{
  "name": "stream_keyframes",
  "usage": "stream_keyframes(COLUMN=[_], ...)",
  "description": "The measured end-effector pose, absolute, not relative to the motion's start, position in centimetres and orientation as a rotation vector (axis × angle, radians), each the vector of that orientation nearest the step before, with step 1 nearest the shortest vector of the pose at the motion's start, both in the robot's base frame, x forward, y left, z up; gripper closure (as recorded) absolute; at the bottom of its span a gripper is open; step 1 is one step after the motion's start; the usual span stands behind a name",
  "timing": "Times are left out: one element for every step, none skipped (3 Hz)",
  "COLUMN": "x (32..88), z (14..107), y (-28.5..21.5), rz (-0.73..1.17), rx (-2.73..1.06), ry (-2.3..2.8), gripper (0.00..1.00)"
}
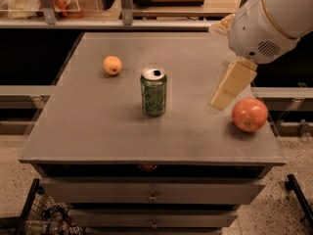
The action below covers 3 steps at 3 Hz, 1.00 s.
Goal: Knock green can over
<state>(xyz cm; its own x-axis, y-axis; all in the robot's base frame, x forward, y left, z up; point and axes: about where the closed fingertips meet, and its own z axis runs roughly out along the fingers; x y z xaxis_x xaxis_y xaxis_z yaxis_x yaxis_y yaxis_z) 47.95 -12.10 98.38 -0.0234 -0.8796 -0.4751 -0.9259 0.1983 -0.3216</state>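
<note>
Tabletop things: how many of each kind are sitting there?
Cans: 1, the green can, upright.
Fruits: 2, an orange fruit and a red apple.
Total: 3 on the table.
The gripper hovers at the table's right side, near the red apple, apart from the green can.

White arm (270, 19) at right, gripper (221, 100) angled down-left.

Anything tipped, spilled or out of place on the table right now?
Nothing stands out. The green can stands upright with no spill; the orange and the apple lie apart from it. The gripper hangs near the apple, clear of the can.
</note>
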Motion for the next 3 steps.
stream_keyframes(x=[48.9, 50.1, 51.8], z=[95.7, 92.9, 90.3], y=[-8.2, -5.3, -4.0], rz=[0.277, 0.402, 0.475], rx=[-1.682, -1.647, -1.562], ry=[1.841, 1.807, 1.802], gripper=[0.0, 0.0, 0.0])
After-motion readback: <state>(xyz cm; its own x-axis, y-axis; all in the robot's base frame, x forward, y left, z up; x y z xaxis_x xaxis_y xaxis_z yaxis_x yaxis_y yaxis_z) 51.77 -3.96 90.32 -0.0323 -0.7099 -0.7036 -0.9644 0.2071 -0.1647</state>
